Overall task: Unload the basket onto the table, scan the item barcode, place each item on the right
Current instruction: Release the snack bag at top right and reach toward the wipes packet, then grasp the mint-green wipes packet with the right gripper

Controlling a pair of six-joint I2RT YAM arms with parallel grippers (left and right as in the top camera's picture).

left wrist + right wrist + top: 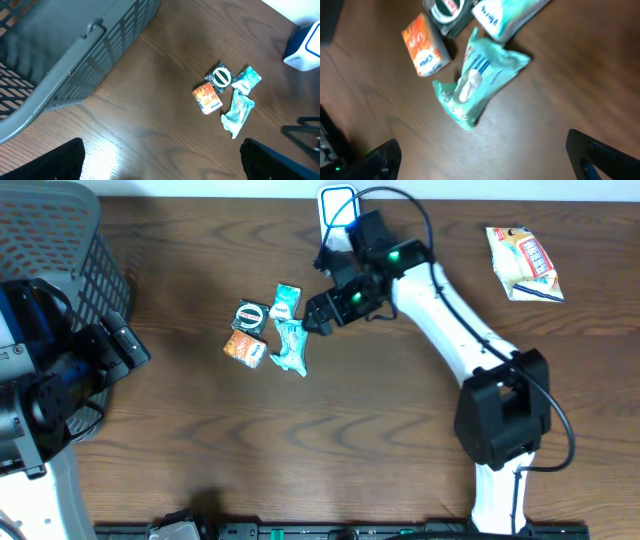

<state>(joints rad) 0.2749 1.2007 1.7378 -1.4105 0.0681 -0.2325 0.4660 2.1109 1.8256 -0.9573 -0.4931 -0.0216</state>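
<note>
1. Wide-spread fingers (pixel 375 160) of my right tool (pixel 482 142) frame the wrist view; the jaws stand fully apart and hold nothing.
2. Just beyond them the teal packet (pixel 475 85) lies crumpled on the worktop (pixel 560 100). I take it for the item to scan, since the tool hangs right beside it.
3. Close around it sit an orange packet (pixel 425 45), a dark packet (pixel 445 10) with a round logo and a white-and-teal packet (pixel 505 15), all in one tight cluster.
4. My read: this is the approach for the pick. Nothing is lifted and nothing is scanned yet.
5. Next I need to come down with the jaws across the teal packet's narrow middle and close without catching the orange packet. Thin wrapper may slip or bunch.
6. At the far edge stands a white and blue box (pixel 338 205), probably the scanner. I can't make out a barcode from here.
7. My left tool (pixel 162 150) is open and empty, well apart from the cluster, near the grey basket (pixel 60 240).
</note>
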